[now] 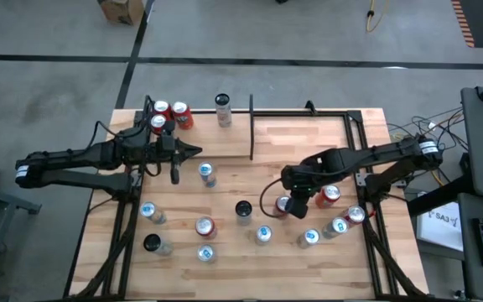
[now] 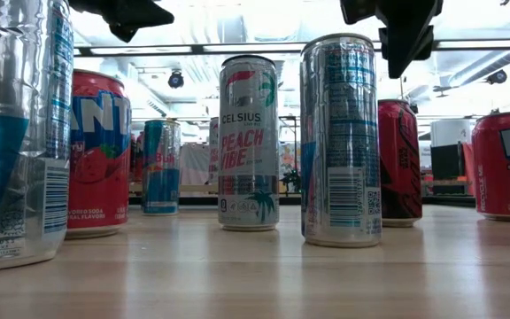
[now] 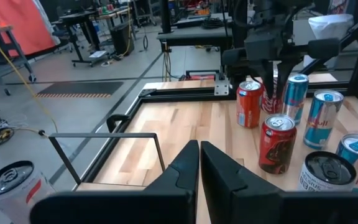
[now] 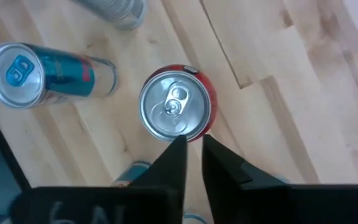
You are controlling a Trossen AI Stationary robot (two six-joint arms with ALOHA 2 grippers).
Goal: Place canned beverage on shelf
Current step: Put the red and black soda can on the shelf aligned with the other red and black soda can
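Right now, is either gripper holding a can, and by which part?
Nothing is held. The right gripper hovers above a red can, fingers slightly apart; the left gripper is shut and empty.

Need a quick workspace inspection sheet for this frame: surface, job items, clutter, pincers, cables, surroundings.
Surface: light wood table, black frame.
Job's things: narrow shelf bay holds three red cans and a silver can; red can directly below the right pincer.
Clutter: loose cans across the front half, including a Celsius can.
Grippers: left pincer shut, empty, by the shelf; right pincer barely parted above the red can.
Cables: bundle off the table's right edge.
Surroundings: cardboard box on the floor.
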